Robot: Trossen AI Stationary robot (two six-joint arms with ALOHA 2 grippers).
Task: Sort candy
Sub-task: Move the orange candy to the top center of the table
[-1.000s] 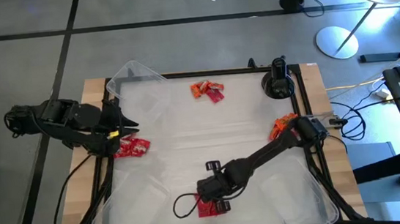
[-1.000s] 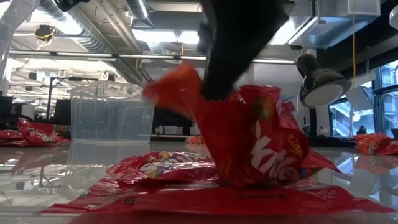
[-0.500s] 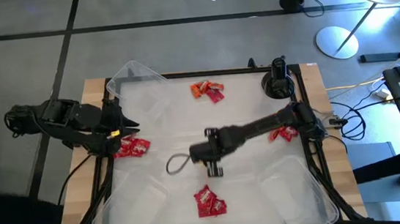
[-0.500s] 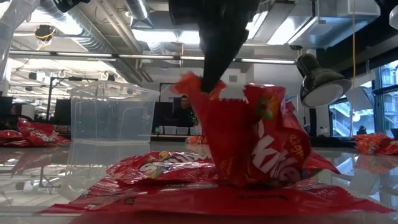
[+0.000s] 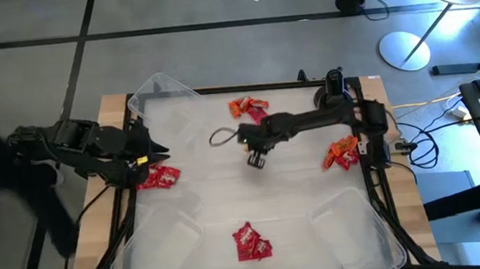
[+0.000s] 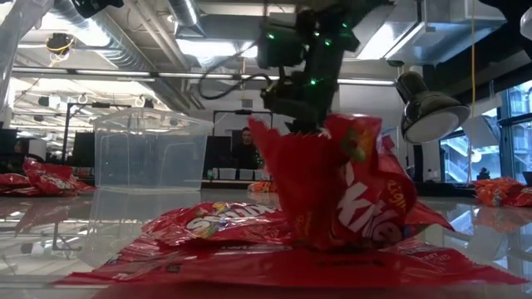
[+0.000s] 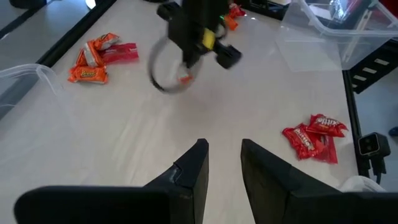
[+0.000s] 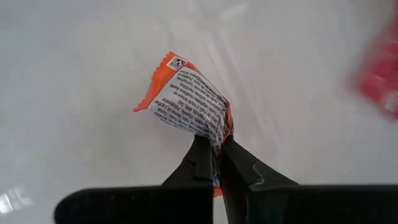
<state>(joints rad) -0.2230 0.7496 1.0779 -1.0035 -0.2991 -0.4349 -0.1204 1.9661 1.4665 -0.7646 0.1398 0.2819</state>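
Observation:
Candy lies in piles on the white table: red and orange pieces at the far side (image 5: pixel 249 109), orange ones at the right (image 5: pixel 341 153), red packets at the left (image 5: pixel 158 177), and red packets near the front (image 5: pixel 250 242), which fill the low view (image 6: pixel 332 208). My right gripper (image 5: pixel 255 157) hangs over the table's middle toward the far pile, shut on a small orange-wrapped candy (image 8: pixel 186 102). My left gripper (image 7: pixel 224 163) waits at the left edge above the left pile, open, with nothing between its fingers. My right gripper pinches one crumpled end of the orange wrapper (image 8: pixel 216 132) between its two fingertips, coming from above and pointing steeply down. The piece sticks out beyond the fingertips with its white printed side showing, lifted clear of the table.
Clear plastic bins stand at the far left (image 5: pixel 161 96), near left (image 5: pixel 158 248) and near right (image 5: pixel 350 225). A black lamp (image 5: pixel 332 99) stands at the far right corner. A dark blurred figure (image 5: pixel 18 209) shows left of the table.
My right gripper has swept from above the near red pile toward the table's far edge, past the middle, and now hangs close to the far pile. The red packets near the front have stayed where they lay.

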